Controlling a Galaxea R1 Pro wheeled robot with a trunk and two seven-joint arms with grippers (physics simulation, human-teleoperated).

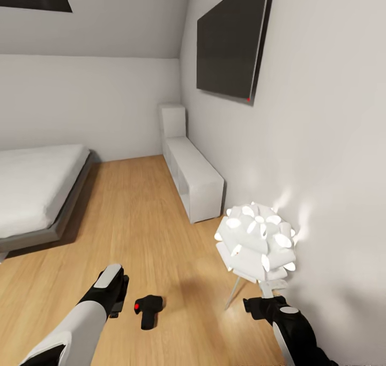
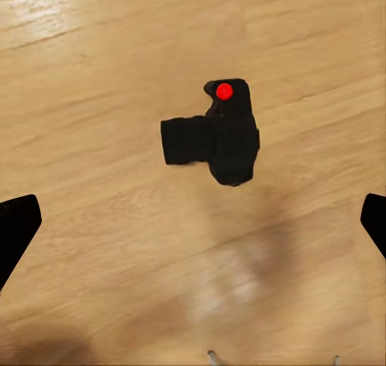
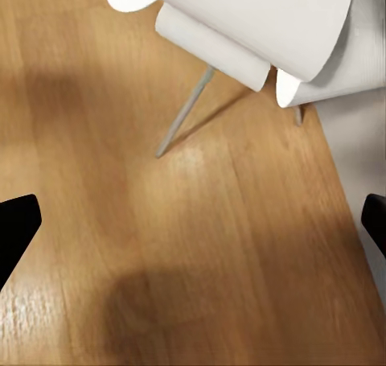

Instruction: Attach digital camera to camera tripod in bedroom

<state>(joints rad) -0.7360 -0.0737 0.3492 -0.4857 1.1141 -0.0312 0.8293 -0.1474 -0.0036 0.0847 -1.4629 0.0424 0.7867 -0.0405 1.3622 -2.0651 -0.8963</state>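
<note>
The digital camera [image 1: 148,309] lies on the light wooden floor, small and black, its red button facing up. In the left wrist view the camera [image 2: 214,137] sits ahead of the gap between the fingers, untouched. My left gripper [image 1: 118,303] hovers just left of it and is open [image 2: 193,229], its black fingertips [image 2: 18,225] spread wide with nothing between them. My right gripper [image 1: 257,307] hangs open [image 3: 193,229] over bare floor under the white petal lamp. The camera tripod is out of view.
The white petal floor lamp [image 1: 257,241] stands close to the right wall, one thin leg [image 3: 183,115] near my right gripper. A grey-framed bed [image 1: 37,194] is at the left. A low white cabinet [image 1: 193,176] runs along the right wall under a dark screen [image 1: 231,39].
</note>
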